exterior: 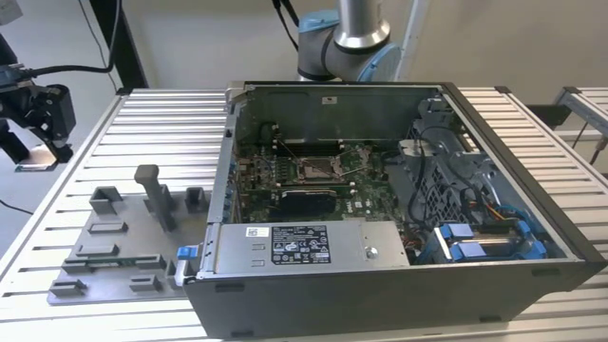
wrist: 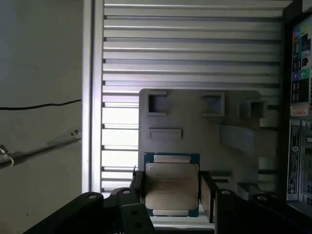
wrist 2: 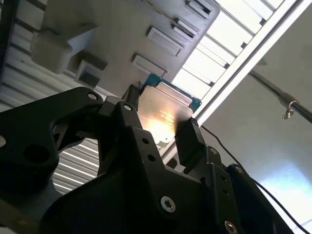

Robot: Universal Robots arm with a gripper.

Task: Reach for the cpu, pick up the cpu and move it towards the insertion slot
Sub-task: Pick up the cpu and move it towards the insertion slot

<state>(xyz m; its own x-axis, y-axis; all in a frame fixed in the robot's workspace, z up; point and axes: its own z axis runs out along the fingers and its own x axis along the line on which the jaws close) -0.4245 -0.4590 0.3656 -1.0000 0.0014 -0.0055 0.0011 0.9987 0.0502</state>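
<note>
Held the cpu clamped in the gripper, at the exterior view's left.
Lay well apart from the insertion slot, off toward that view's left outside the computer case; caught fingers pressing opposite chip edges in the first wrist view.

One cpu sits between the two fingers of the one gripper. In the exterior view there is one open computer case, with one green motherboard and one insertion slot in it. One grey fixture plate lies at the exterior view's left, bearing one tall post. One slatted table. One robot arm
</note>
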